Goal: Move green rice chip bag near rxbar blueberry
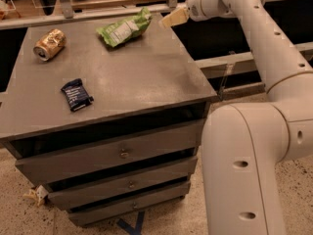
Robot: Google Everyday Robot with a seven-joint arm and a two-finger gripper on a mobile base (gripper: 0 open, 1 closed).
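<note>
The green rice chip bag (124,28), crinkled light green with a white label panel, lies at the back of the grey cabinet top (132,77). The rxbar blueberry (77,94), a small dark navy wrapper, lies flat near the front left. My gripper (172,18) hangs at the cabinet's back right corner, just right of the bag and apart from it, its tan fingers pointing left toward the bag. Nothing is held in it.
A dented gold can (49,44) lies on its side at the back left of the top. The cabinet has drawers (117,153) below. My white arm (254,131) fills the right side. A railing (98,13) runs behind the cabinet.
</note>
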